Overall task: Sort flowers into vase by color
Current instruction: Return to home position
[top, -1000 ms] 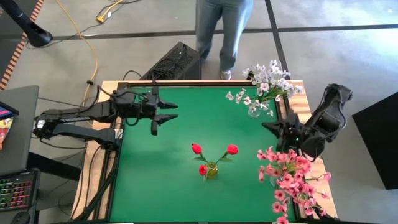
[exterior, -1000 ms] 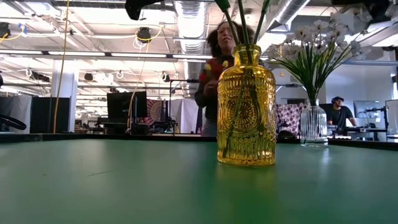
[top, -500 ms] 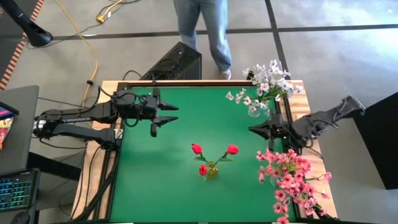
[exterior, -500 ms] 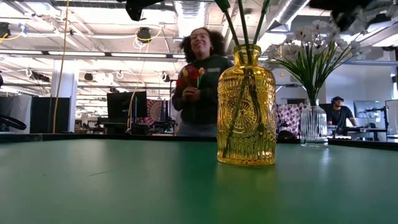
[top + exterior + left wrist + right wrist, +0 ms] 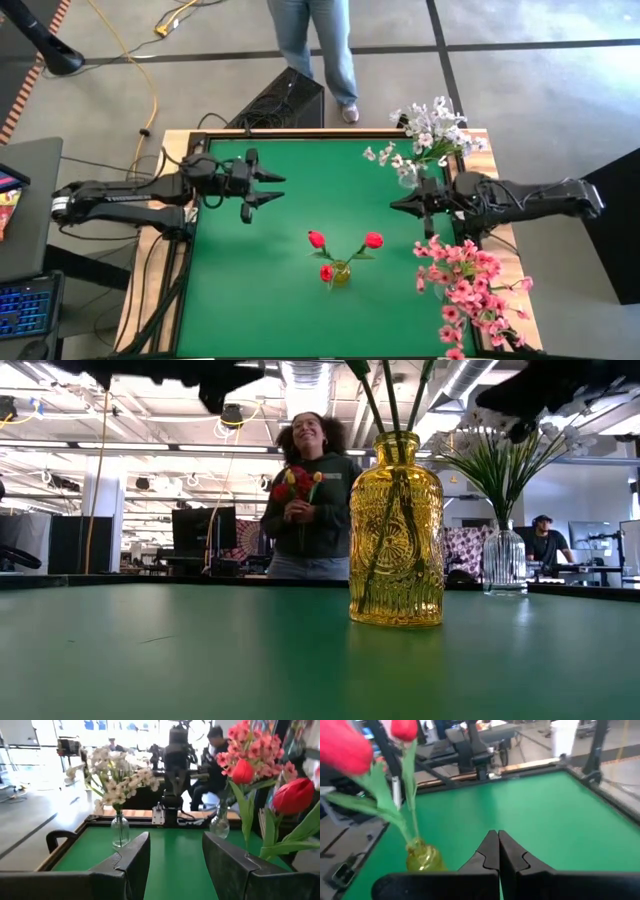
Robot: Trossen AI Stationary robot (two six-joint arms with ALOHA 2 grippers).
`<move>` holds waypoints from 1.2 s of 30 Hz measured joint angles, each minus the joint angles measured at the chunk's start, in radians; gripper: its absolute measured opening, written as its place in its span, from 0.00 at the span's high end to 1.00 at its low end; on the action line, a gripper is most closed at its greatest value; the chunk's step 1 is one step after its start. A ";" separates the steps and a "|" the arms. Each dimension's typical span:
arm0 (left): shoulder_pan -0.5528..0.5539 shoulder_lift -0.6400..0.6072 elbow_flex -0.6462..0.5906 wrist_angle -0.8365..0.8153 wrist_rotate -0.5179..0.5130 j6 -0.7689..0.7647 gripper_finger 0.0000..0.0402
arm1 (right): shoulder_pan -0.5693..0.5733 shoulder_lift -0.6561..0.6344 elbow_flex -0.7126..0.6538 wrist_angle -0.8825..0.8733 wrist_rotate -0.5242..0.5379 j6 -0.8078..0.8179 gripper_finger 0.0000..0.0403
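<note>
Right gripper (image 5: 398,205), fingers pressed together, has swung inward from the right edge. Left gripper (image 5: 272,189) holds its fingers spread; flowers (image 5: 465,285) look sorted.

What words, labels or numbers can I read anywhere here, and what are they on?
None can be read.
The yellow vase bears only an embossed pattern, no letters.
The clear vase shows no label.
The screen in the room behind is too small to read.

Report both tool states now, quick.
Left tool: open, holding nothing.
Right tool: closed, holding nothing.
</note>
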 joint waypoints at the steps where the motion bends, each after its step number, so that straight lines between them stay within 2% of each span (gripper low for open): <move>1: 0.006 -0.011 -0.038 0.040 0.000 -0.018 0.58 | -0.009 0.000 -0.017 0.015 -0.020 0.000 0.96; 4: 0.020 -0.042 -0.127 0.141 0.000 -0.058 0.58 | -0.014 0.002 -0.047 0.032 -0.028 -0.011 0.96; 7: 0.029 -0.076 -0.182 0.160 -0.006 -0.091 0.58 | -0.008 0.000 -0.066 0.035 -0.015 -0.037 0.96; 13: 0.032 -0.115 -0.252 0.162 -0.007 -0.095 0.58 | 0.003 -0.049 -0.117 0.033 0.050 -0.050 0.96; 18: 0.032 -0.117 -0.295 0.163 -0.007 -0.101 0.58 | 0.003 -0.086 -0.179 0.055 0.053 -0.028 0.96; 24: 0.032 -0.117 -0.386 0.284 -0.007 -0.122 0.59 | 0.002 -0.126 -0.245 0.067 0.045 -0.008 0.96; 30: 0.040 -0.117 -0.513 0.445 -0.007 -0.195 0.68 | 0.002 -0.185 -0.310 0.065 0.043 0.038 0.96; 36: 0.067 -0.134 -0.576 0.443 0.036 -0.207 0.78 | 0.000 -0.252 -0.330 0.030 0.071 0.019 0.96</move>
